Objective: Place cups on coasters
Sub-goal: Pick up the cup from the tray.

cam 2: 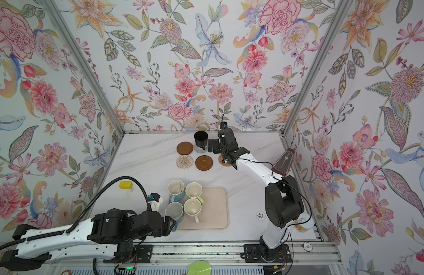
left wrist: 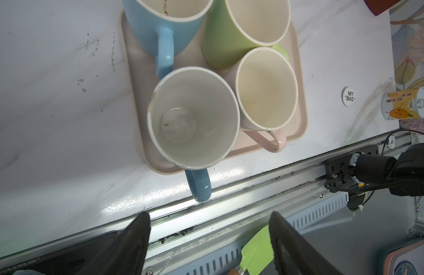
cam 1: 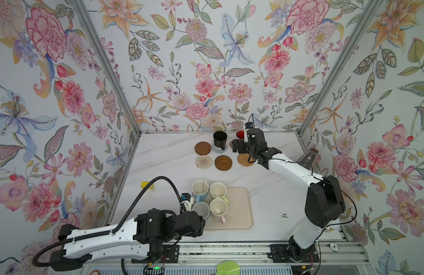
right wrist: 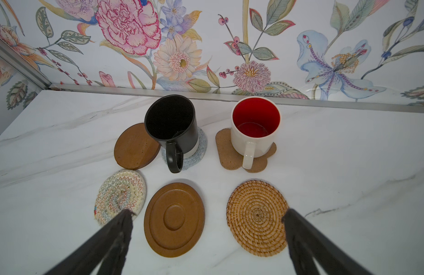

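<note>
Four cups crowd the left end of a beige tray (cam 1: 239, 209): a near light blue cup (left wrist: 193, 116), a far light blue cup (left wrist: 163, 23), a pale green one (left wrist: 249, 23) and a pale pink one (left wrist: 265, 88). My left gripper (left wrist: 209, 214) is open and empty, just short of the near blue cup's handle. At the back, a black cup (right wrist: 170, 123) stands on a grey coaster (right wrist: 199, 147). A white, red-lined cup (right wrist: 254, 135) sits on a tan flower coaster (right wrist: 226, 152). Two brown discs (right wrist: 134, 147) (right wrist: 174, 219), a cream woven mat (right wrist: 119, 192) and a rattan mat (right wrist: 256, 216) are bare. My right gripper (right wrist: 207, 212) hangs open above them.
A white "MY BAG" sticker (cam 1: 284, 215) lies right of the tray. A yellow-labelled can (left wrist: 405, 103) rests at the right wall. A yellow block (cam 1: 146, 184) sits near the left wall and a brown pyramid-shaped object (cam 1: 310, 154) by the right wall. A metal rail (cam 1: 230, 250) runs along the front edge.
</note>
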Motion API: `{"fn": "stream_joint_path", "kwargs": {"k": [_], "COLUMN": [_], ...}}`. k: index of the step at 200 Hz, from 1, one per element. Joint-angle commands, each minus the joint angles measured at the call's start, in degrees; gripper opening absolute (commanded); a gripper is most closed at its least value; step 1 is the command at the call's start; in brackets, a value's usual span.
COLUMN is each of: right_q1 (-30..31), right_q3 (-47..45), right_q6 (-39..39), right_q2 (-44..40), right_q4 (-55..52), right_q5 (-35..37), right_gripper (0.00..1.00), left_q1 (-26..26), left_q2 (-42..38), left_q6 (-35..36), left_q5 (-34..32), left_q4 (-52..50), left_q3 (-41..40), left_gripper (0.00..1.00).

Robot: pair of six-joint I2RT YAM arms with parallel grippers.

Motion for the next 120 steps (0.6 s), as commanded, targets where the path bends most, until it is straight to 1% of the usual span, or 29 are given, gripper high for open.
{"fn": "stream_joint_path", "kwargs": {"k": [1, 24, 58, 97, 120], "right_q1": [-0.28, -0.34, -0.86, -1.33, -1.5], "right_q3": [-1.0, -1.22, -2.23, -3.63, -3.92], "right_q6": [0.83, 0.71, 0.37, 0.63, 0.71], "right_q2": [-2.29, -2.79, -4.03, -4.79, -4.65], "right_q4": [0.84, 0.79, 0.75, 1.53, 1.8], "right_q5": [0.61, 0.73, 0.81, 0.19, -0.14], "right_gripper": [0.99, 0.99, 0.99, 0.99, 0.99], "left_q1": [-0.63, -0.69, -0.72, -0.68, -0.69], "left_q2": [2.36, 5.01, 7.66, 9.87, 11.29], "left_q6": [-0.82, -0.82, -2.41, -2.9, -2.74], "left_q5": [-0.47, 0.39, 1.63, 1.09, 1.08], "left_q4": [-0.89, 2.24, 5.71, 6.63, 8.62], "left_q3": [-1.15, -2.72, -5.14, -5.83, -5.95], "left_gripper": [0.77, 0.74, 0.66, 0.58, 0.55]}}
